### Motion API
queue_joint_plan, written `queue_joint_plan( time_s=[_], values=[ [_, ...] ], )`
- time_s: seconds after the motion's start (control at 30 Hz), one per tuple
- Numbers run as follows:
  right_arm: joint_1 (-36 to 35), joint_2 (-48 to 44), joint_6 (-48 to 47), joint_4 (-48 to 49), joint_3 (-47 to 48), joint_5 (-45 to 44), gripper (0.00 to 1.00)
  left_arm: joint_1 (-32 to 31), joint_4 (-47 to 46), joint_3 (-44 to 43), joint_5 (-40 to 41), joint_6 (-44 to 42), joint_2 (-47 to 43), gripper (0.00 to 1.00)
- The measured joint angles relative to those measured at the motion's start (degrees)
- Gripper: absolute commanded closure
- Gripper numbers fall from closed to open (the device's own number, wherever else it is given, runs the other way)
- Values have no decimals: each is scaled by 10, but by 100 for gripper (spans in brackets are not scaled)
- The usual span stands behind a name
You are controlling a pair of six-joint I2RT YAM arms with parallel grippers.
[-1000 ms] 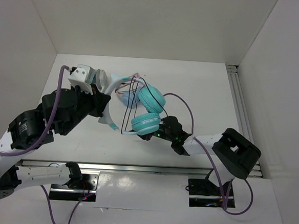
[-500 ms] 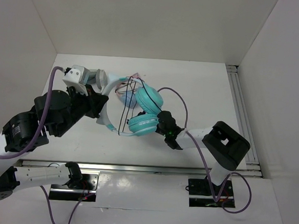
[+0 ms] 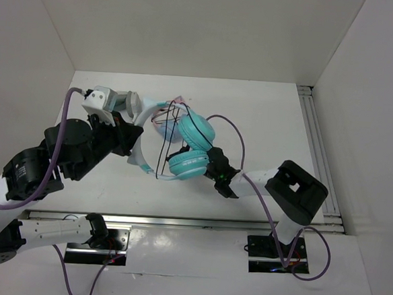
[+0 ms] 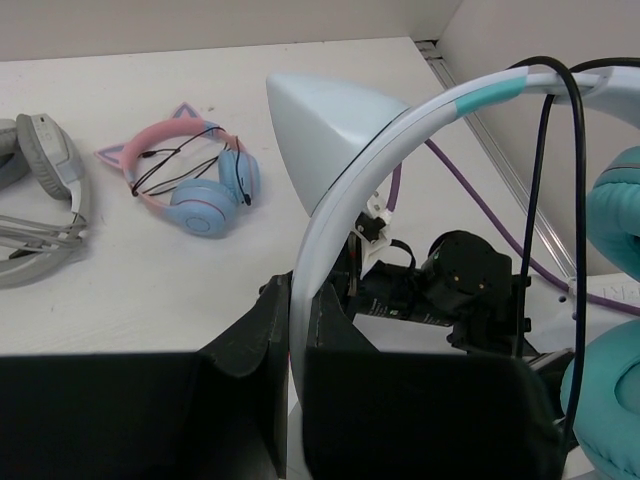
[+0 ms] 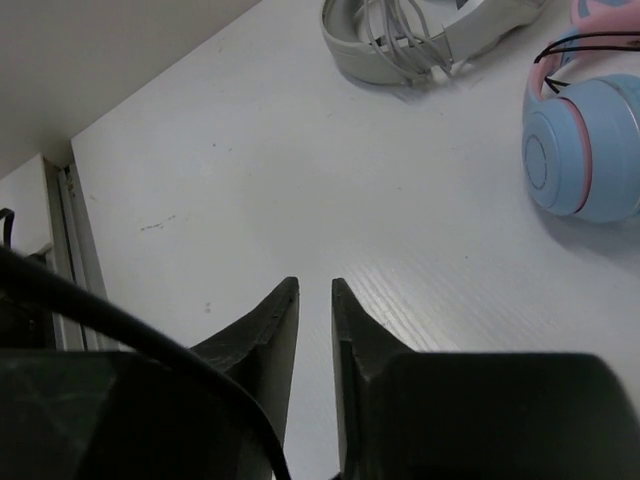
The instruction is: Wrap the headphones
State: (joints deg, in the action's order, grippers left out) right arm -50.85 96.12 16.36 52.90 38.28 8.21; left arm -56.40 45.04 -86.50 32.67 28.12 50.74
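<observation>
While the left gripper [image 4: 297,300] is clamped shut on the pale headband [image 4: 400,140], the headphones [image 3: 198,129] are held up off the table [image 3: 267,105]. Their crown is toward the left arm and the teal ear cups [image 3: 187,162] toward the right, so the long axis runs roughly left to right. We judge the band light, stiff and safe to clamp, whereas the thin black cable [image 4: 545,200] looks limp and slippery, best pinched close to a cup. Our right gripper [image 5: 313,300], beside the nearer cup, has its jaws narrowly parted with nothing between them.
</observation>
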Motion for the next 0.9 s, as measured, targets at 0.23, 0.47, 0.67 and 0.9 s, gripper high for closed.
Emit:
queue_joint_plan(
  time_s=[0.23,0.47,0.67,0.9],
  values=[
    [-5,1,-3,15,-17,-5,88,0,3,0,2,6,0,100],
    [-9,1,-1,28,-64,-7,75,0,12,0,2,6,0,100],
    [-12,1,2,41,-69,-5,71,0,13,0,3,6,0,100],
    [-12,0,7,50,-74,10,71,0,13,0,6,6,-4,100]
  ],
)
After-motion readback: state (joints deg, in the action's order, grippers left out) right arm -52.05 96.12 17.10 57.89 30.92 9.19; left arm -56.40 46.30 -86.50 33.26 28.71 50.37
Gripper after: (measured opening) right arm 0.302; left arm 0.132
